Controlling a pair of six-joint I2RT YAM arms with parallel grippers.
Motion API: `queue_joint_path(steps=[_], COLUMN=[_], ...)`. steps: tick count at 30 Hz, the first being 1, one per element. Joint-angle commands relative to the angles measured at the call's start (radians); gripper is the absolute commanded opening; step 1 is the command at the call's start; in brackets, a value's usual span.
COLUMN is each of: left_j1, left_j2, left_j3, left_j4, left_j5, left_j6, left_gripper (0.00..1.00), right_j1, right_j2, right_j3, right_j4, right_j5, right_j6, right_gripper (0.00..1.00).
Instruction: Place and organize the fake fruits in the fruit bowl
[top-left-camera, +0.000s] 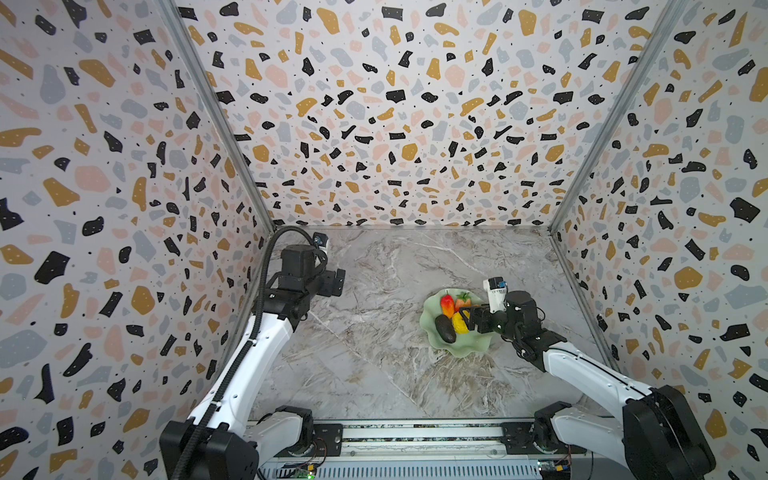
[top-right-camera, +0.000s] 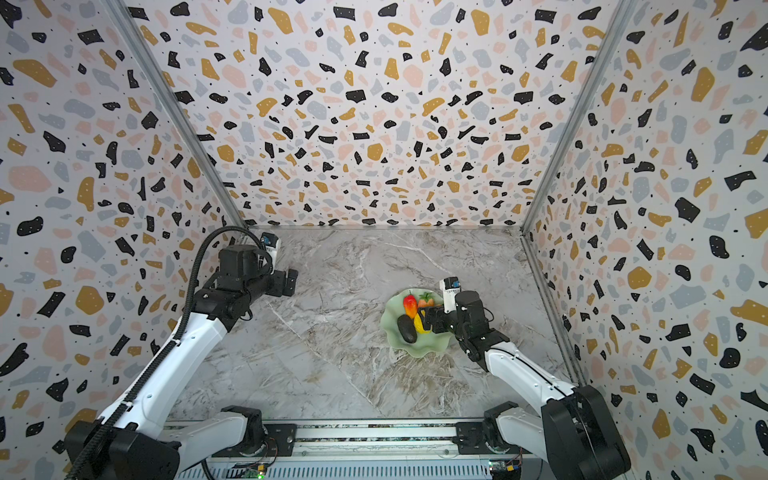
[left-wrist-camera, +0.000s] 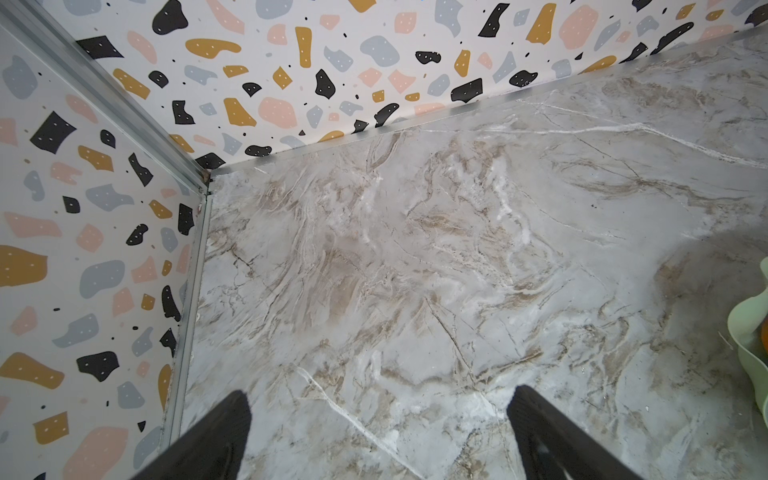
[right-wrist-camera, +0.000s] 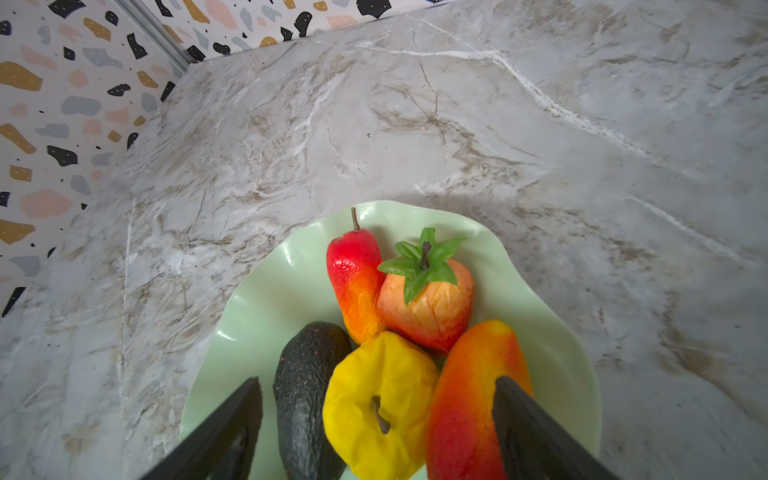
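Right arm (top-left-camera: 582, 365): reaches in from the near right corner of the worktop (top-left-camera: 365, 365), wrist over the right side of the fruit bowl (top-left-camera: 467, 352). Its jaws are spread wide and grip nothing, set astride the fruits.

Left arm (top-left-camera: 266, 345): I see it raised by the left edge, jaws spread and empty over bare worktop.

Writing: print on the right wrist's white camera housing (top-left-camera: 494, 291), too small for me to read.

Bowl: nearer the right edge than the left.

Contents, packed close:
- yellow fruit (right-wrist-camera: 382, 399)
- dark oblong fruit (right-wrist-camera: 307, 395)
- stemmed red-orange oval (right-wrist-camera: 353, 274)
- strawberry (right-wrist-camera: 428, 307)
- second oval (right-wrist-camera: 465, 395), partly behind one jaw
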Motion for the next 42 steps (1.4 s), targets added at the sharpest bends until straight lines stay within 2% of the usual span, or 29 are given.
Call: queue_joint_path(steps=[1, 13, 19, 23, 25, 28, 30, 32, 35, 42], left_j1=[-0.002, -0.001, -0.001, -0.001, -0.002, -0.001, -0.002, -0.002, -0.002, -0.001], left_j2=[-0.016, -0.02, -0.017, -0.001, 0.013, 0.022, 0.008, -0.013, -0.035, -0.064], left_j3=[-0.005, -0.005, -0.01, -0.019, -0.018, -0.037, -0.077, -0.128, -0.167, -0.4], left_j4=[0.017, 0.015, 0.022, 0.06, 0.078, 0.149, 0.237, 0.327, 0.404, 0.713], left_j5=[0.012, 0.012, 0.015, 0.02, 0.017, 0.033, 0.028, -0.016, -0.05, -0.337], left_j6=[0.013, 0.013, 0.011, 0.008, 0.0, -0.03, -0.052, -0.082, -0.076, -0.104], left_gripper=[1.0, 1.0, 1.0, 1.0, 1.0, 1.0, 1.0, 1.0, 1.0, 0.99], right_j1=[-0.001, -0.002, -0.02, -0.091, -0.117, -0.143, -0.174, -0.234, -0.321, -0.336], right_j2=[-0.014, -0.042, -0.094, -0.132, -0.143, -0.15, -0.15, -0.141, -0.115, 0.011], right_j3=[-0.015, -0.02, 0.074, 0.115, 0.128, 0.107, 0.05, -0.01, -0.103, -0.212], right_j4=[0.015, 0.011, -0.045, 0.027, 0.066, 0.154, 0.247, 0.339, 0.471, 0.667], right_j5=[-0.024, -0.042, 0.037, 0.047, 0.094, 0.284, 0.403, 0.436, 0.393, 0.434], right_j6=[0.036, 0.061, -0.033, -0.091, -0.143, -0.216, -0.218, -0.197, -0.169, -0.189], right_gripper=[0.87, 0.87, 0.94, 1.0, 0.99, 0.99, 0.99, 0.99, 0.99, 0.99])
